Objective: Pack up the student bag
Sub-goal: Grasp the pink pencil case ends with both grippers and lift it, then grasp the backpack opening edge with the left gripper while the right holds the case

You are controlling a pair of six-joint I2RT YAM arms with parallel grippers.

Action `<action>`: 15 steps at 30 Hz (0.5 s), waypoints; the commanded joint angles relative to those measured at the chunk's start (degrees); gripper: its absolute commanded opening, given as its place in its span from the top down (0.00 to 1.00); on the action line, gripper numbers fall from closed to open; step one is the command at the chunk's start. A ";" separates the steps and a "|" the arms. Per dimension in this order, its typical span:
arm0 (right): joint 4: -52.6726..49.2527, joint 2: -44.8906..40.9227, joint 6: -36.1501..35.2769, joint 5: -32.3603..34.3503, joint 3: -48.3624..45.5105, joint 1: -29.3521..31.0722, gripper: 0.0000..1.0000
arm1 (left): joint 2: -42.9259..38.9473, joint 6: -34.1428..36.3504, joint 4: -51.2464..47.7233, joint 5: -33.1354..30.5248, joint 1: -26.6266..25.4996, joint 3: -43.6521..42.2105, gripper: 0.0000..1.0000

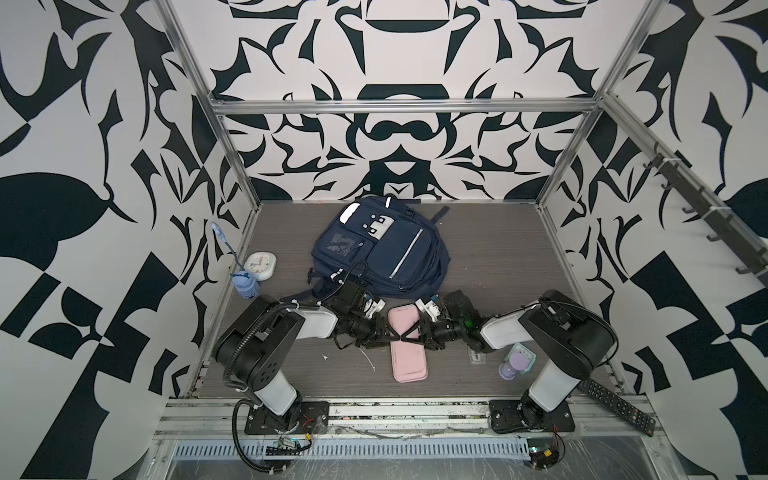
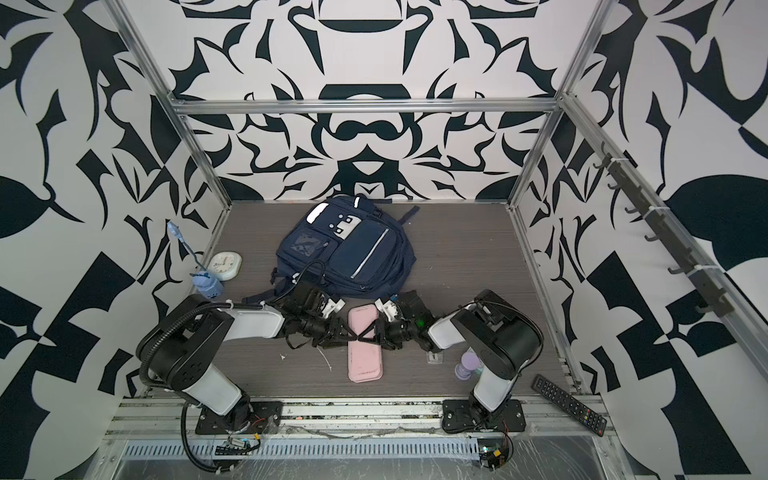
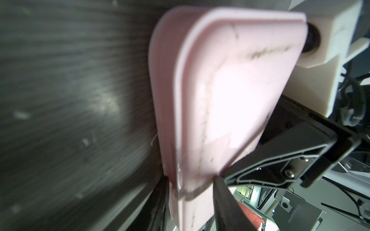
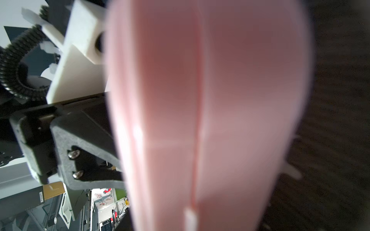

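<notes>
The student bag (image 1: pixel 386 249) (image 2: pixel 353 249), navy with white strips, lies flat at the back of the table in both top views. In front of it a long pink case (image 1: pixel 409 361) (image 2: pixel 365 365) lies lengthwise. My left gripper (image 1: pixel 395 338) (image 2: pixel 354 338) and right gripper (image 1: pixel 410 338) (image 2: pixel 370 337) meet at its middle from opposite sides. In the left wrist view the case (image 3: pixel 230 90) runs between my left gripper's (image 3: pixel 190 186) fingers, which press on both its faces. In the right wrist view the case (image 4: pixel 200 100) fills the frame and hides most of my right gripper's fingers.
A white clock (image 1: pixel 259 266) and a small blue object (image 1: pixel 245 286) sit by the left wall. A purple bottle (image 1: pixel 513 365) and a small clear item (image 1: pixel 477 357) stand near the right arm's base. A black remote (image 1: pixel 615 405) lies on the front rail.
</notes>
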 commanded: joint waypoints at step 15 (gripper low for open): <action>-21.55 -14.53 -8.79 5.36 5.03 -1.79 0.69 | -7.12 9.10 -17.07 -8.48 2.45 7.00 0.50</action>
